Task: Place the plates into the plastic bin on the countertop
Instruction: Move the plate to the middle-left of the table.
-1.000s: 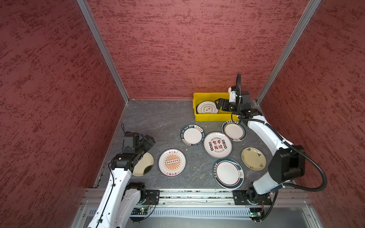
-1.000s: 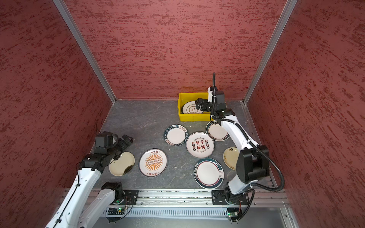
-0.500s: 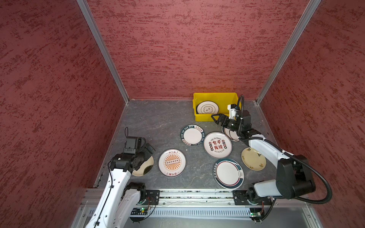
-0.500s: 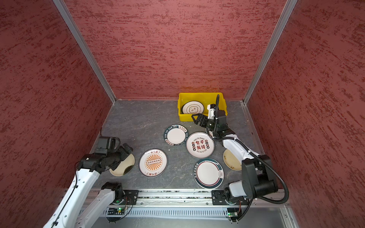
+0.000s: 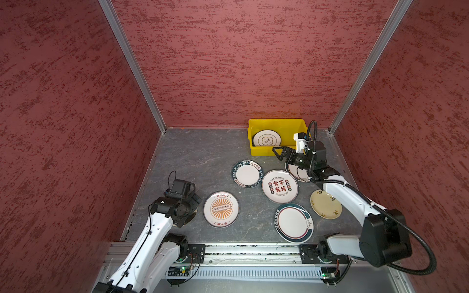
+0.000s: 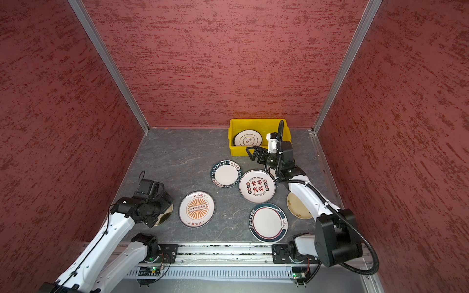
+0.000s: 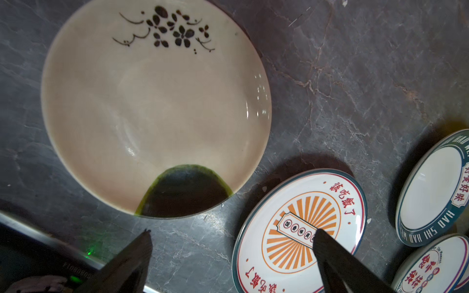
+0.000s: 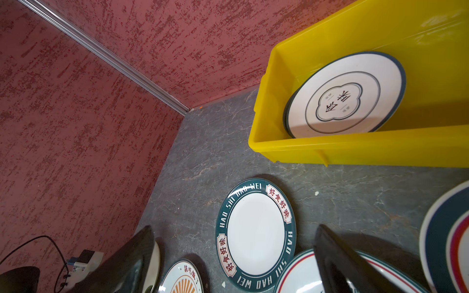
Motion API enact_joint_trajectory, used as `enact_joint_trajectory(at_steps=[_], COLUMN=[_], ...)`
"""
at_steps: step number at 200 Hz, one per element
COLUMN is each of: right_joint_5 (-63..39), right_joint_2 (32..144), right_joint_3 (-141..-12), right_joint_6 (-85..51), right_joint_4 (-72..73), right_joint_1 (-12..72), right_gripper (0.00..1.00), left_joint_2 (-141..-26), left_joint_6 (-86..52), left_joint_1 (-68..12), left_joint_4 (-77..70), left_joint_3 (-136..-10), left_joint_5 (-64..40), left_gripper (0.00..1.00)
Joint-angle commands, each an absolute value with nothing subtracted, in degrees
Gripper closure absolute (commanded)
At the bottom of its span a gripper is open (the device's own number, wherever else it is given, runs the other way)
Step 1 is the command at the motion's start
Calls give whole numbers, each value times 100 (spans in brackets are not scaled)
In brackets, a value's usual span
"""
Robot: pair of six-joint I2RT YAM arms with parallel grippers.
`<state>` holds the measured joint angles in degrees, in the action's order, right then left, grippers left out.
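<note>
— Where are the left fingers (image 7: 127,261)?
— Spread wide with nothing in them, low over the counter (image 5: 203,157), right at the green-glazed edge of the cream plate (image 7: 152,101) with the dark flower sprig. The right fingers (image 8: 337,261) are just as far apart and empty, out over the plates in front of the yellow bin (image 5: 261,151)
— How will those plates handle?
— Stiff, glossy, probably slippery and breakable, I'd say. They lie flat, so the rim looks like the only hold: one finger under the lip, one on top, then set down gently
— How many are there?
— Seven on the counter. There's that cream one, the sunburst plate (image 5: 220,208) just beside it, the HAO SHI plate (image 5: 246,174) with its teal rim, and the red-character plate (image 5: 279,186). Then a half-hidden plate (image 5: 294,173) under the right arm, a teal-rimmed front plate (image 5: 294,222), and a second cream-yellow plate (image 5: 325,204). In the bin I see one white plate (image 5: 266,138); a dark edge beneath it may be another, I can't tell. And just the one bin
</note>
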<state>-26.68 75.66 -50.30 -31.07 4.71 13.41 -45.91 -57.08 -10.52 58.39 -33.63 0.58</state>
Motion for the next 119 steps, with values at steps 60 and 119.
enact_joint_trajectory(at_steps=[60,119], right_joint_5=[-2489,-2212], right_joint_2=[7084,6882], right_joint_3=[-5115,-5058], right_joint_6=[-2647,-2434], right_joint_4=[-26,-347], right_joint_1=[1368,1364], right_gripper=[1,1], left_joint_2=[-5508,-6429], left_joint_6=[-5675,-5308], left_joint_1=[-406,33], left_joint_4=[4112,3338], left_joint_3=[-3066,-3285], left_joint_5=[-357,-480], left_gripper=[1,1])
